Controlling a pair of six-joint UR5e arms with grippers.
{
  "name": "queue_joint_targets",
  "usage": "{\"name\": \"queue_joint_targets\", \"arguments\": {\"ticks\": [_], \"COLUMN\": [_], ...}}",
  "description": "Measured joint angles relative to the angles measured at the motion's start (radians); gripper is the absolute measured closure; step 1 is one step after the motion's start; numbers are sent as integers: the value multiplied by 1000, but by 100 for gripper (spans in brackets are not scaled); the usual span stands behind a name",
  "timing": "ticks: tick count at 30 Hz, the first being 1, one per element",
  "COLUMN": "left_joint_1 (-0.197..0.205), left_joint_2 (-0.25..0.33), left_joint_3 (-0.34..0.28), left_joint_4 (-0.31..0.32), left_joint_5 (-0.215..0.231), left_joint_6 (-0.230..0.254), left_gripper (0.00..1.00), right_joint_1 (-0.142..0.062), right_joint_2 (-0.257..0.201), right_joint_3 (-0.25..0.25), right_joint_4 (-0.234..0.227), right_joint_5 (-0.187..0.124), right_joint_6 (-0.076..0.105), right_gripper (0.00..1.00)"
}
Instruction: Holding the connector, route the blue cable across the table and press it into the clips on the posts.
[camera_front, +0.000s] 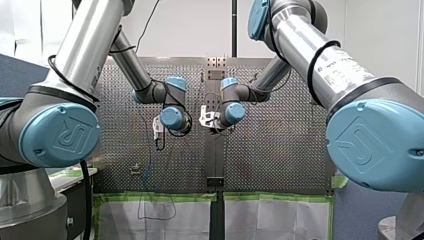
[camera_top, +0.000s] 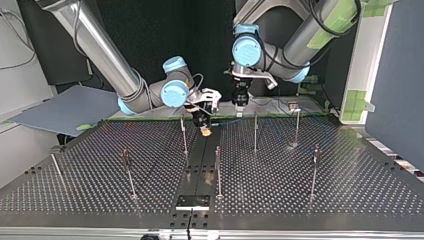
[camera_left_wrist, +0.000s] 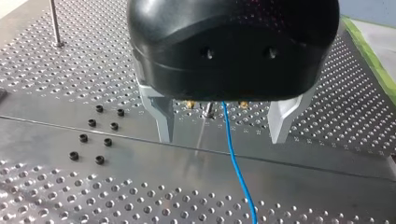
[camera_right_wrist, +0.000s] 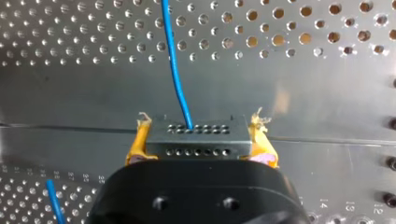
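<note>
My right gripper (camera_right_wrist: 200, 120) is shut with its yellow pads on the grey connector (camera_right_wrist: 196, 139), a block with rows of small holes. The blue cable (camera_right_wrist: 175, 60) leaves the connector and runs ahead over the perforated table. In the left wrist view the blue cable (camera_left_wrist: 236, 168) passes between the metal fingers of my left gripper (camera_left_wrist: 222, 138), which is open and not touching it. A thin post (camera_left_wrist: 208, 112) stands just behind the cable, between those fingers. In the top view my right gripper (camera_top: 205, 131) hovers low at the table's far middle and my left gripper (camera_top: 240, 107) hangs beside it.
Several thin posts stand across the table, such as one (camera_top: 184, 135) beside my right gripper, one (camera_top: 255, 132) further right and one (camera_top: 218, 170) nearer the camera. A black plate (camera_top: 192, 201) lies at the near edge. Black screws (camera_left_wrist: 98, 135) sit in the centre strip.
</note>
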Motion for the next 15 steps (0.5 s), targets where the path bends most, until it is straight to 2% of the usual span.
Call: {"name": "queue_joint_targets", "arguments": {"ticks": [5,15], "left_joint_1": [3,6], "left_joint_2": [-34,-113], "left_joint_3": [34,112], "left_joint_4": [-21,-5], "left_joint_5": [-16,-39], "left_joint_6": [2,-4], "left_gripper": [0,0], "right_joint_1": [-2,-2], "right_joint_2": [-1,0], "right_joint_3": [0,0], "right_joint_4": [0,-3], "right_joint_5": [0,0], "right_joint_6": [0,1], "right_gripper": [100,100]}}
